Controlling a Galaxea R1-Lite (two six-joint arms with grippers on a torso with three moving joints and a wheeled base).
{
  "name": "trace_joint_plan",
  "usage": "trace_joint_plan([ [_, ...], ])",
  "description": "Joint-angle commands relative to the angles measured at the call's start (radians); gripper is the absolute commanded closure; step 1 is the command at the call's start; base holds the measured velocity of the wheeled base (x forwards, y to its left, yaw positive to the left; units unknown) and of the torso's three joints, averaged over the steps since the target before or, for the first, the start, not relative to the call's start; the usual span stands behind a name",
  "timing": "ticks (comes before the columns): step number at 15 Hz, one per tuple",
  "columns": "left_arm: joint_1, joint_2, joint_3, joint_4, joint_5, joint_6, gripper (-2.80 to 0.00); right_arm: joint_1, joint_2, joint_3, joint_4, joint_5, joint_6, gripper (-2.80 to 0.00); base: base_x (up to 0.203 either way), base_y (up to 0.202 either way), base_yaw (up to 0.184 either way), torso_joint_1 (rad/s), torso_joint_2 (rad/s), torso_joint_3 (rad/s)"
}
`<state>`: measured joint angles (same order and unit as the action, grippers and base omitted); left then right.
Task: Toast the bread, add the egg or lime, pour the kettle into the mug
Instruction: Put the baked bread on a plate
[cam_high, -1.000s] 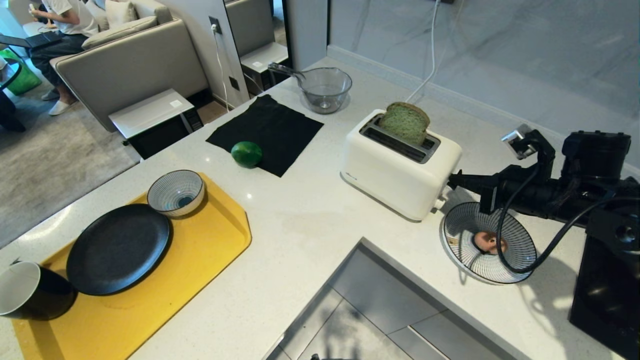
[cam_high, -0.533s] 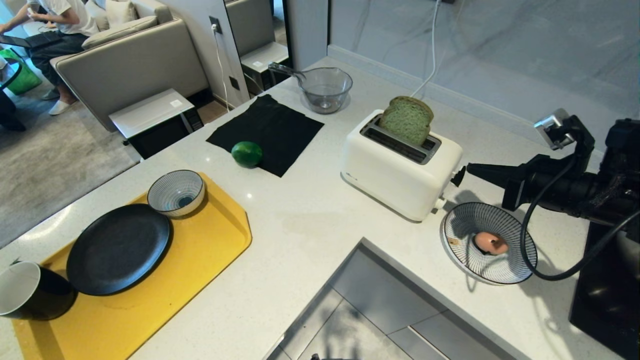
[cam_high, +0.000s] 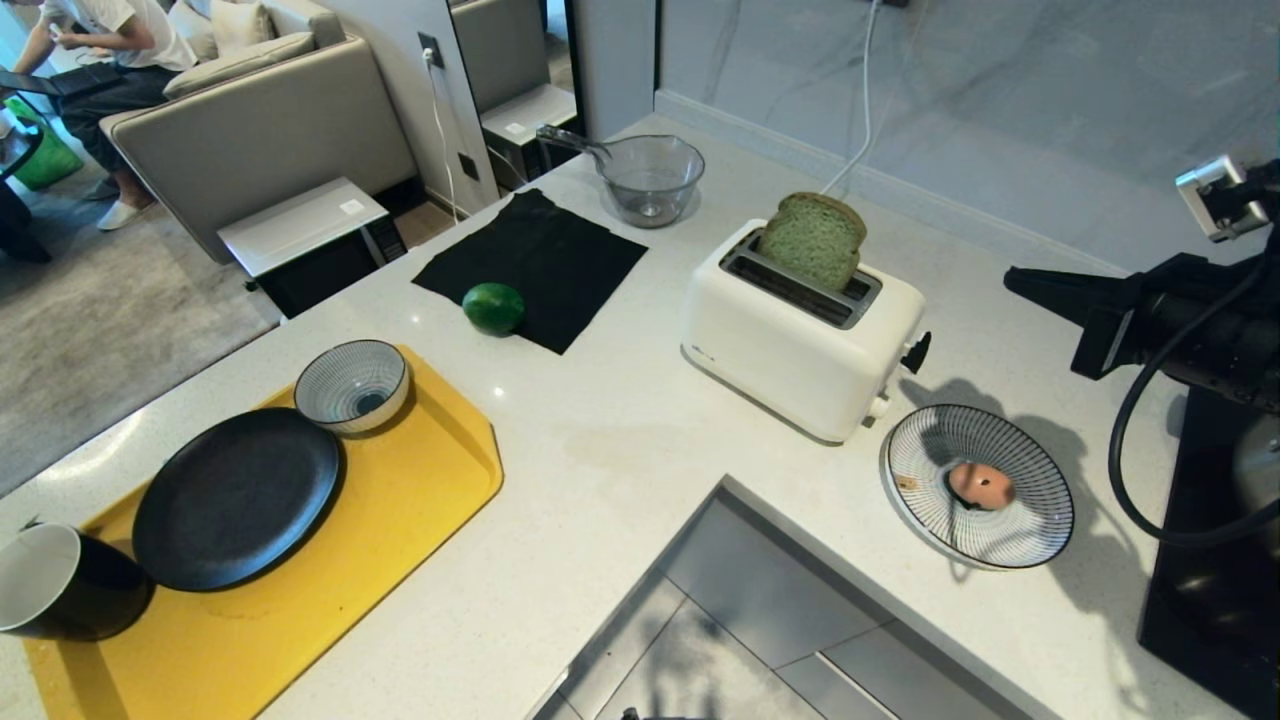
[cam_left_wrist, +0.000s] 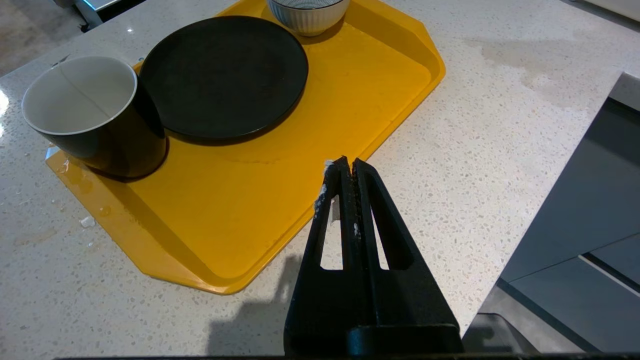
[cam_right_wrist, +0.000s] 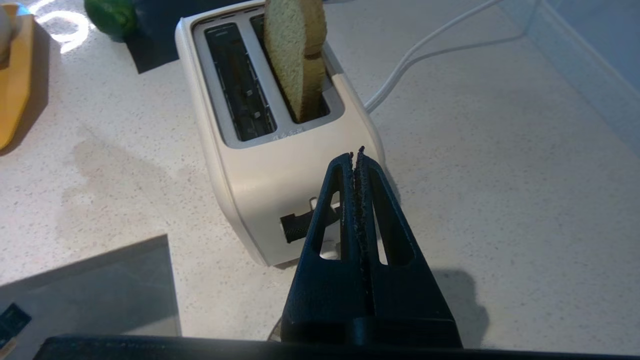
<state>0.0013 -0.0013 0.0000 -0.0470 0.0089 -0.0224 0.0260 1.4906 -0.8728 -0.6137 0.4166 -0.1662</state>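
The right gripper (cam_high: 1012, 278) is seen with its fingers pressed together, empty, held in the air to the right of the toaster (cam_high: 800, 335) and clear of it. The bread (cam_high: 812, 240) is stood upright in the toaster's rear slot, half out. The egg (cam_high: 978, 485) is laid on a striped plate (cam_high: 1040, 515) just beside the toaster. The lime (cam_high: 493, 307) is placed at the edge of a black cloth (cam_high: 540, 260). The left gripper (cam_left_wrist: 348, 167), fingers together, is held to the right of the yellow tray (cam_left_wrist: 250, 210), where the mug (cam_left_wrist: 95, 117) is set beside a black plate (cam_left_wrist: 225, 75).
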Motion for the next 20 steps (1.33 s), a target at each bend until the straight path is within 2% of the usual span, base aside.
trace_joint_plan([
  [1,0.000,-0.002,0.017,-0.001,0.000,-0.001,0.00,-0.002,-0.021,-0.011,-0.001,-0.007,-0.003,0.00,0.000,0.000,0.000,0.000,0.00,0.000],
  [4,0.000,-0.002,0.017,-0.001,0.000,-0.001,0.00,-0.011,-0.018,-0.020,0.041,-0.006,-0.003,0.00,0.000,0.000,0.000,0.000,0.00,0.000],
  [8,0.000,-0.002,0.017,-0.001,0.000,-0.001,0.00,-0.012,0.026,-0.105,0.077,-0.006,-0.002,0.00,0.000,0.000,0.000,0.000,0.00,0.000],
  [9,0.000,-0.002,0.017,-0.001,0.000,-0.001,0.00,-0.013,0.038,-0.121,0.081,-0.006,0.000,-2.80,0.000,0.000,0.000,0.000,0.00,0.000],
  [12,0.000,-0.002,0.017,-0.001,0.000,-0.001,0.00,-0.013,0.066,-0.146,0.085,0.004,0.011,-2.80,0.000,0.000,0.000,0.000,0.00,0.000],
  [15,0.000,-0.002,0.017,-0.001,0.000,-0.001,0.00,-0.008,0.111,-0.235,0.140,0.008,0.056,-2.80,0.000,0.000,0.000,0.000,0.00,0.000],
  [20,0.000,-0.002,0.017,-0.001,0.000,-0.001,0.00,-0.009,0.214,-0.357,0.203,0.002,0.046,-2.80,0.000,0.000,0.000,0.000,0.00,0.000],
])
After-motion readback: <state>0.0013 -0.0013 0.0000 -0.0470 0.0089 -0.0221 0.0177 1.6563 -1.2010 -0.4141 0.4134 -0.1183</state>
